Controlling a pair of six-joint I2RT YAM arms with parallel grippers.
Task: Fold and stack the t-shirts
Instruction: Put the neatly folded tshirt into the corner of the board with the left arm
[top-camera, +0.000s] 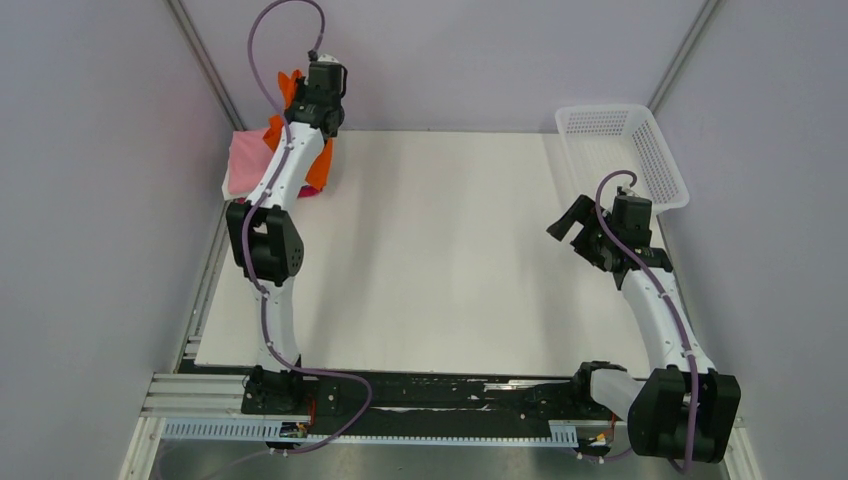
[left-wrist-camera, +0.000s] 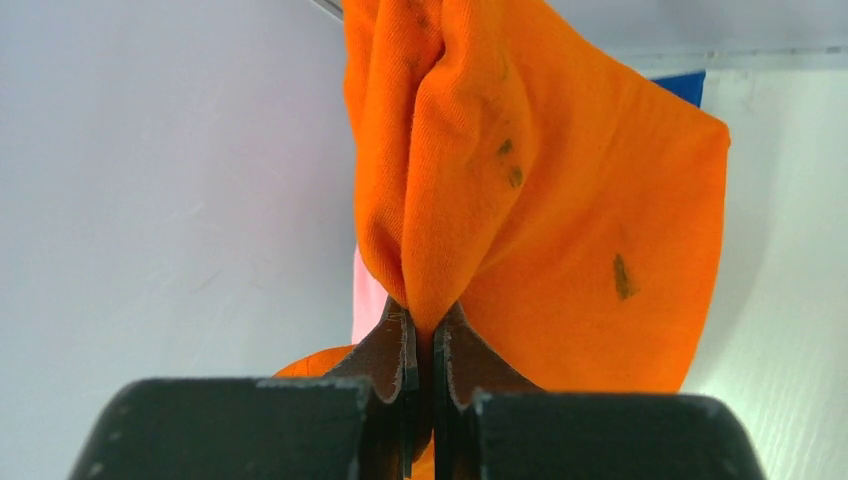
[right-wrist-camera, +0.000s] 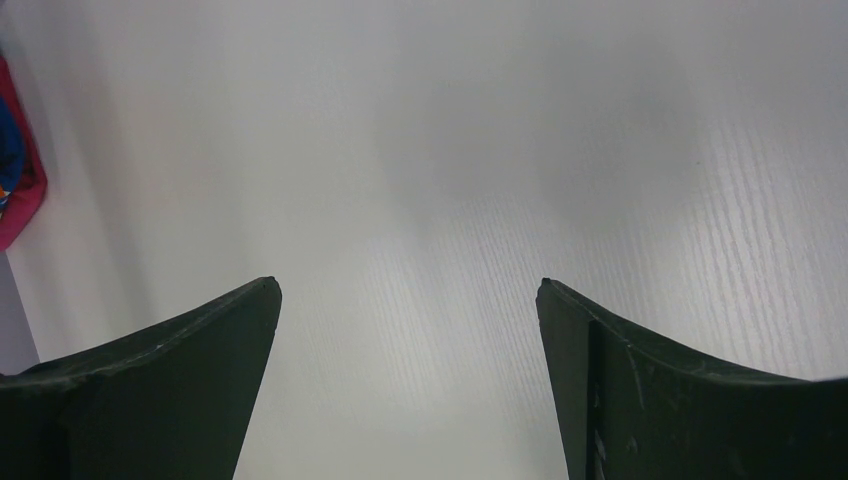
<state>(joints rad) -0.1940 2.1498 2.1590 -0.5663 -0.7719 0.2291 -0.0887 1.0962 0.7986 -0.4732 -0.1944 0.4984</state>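
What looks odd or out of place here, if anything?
The orange t-shirt is bunched up in the shut left gripper at the table's far-left corner, above a pink folded shirt, not lying flat. It carries a few small dark specks, perhaps stains or print. Nothing else stands out.

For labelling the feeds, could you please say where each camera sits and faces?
Top external: above, behind the bases, overlooking the table; both arms show.
Left wrist: behind the left claw, facing the orange t-shirt it pinches.
Right wrist: behind the open right claw, facing the table.
Top and left wrist share that t-shirt.
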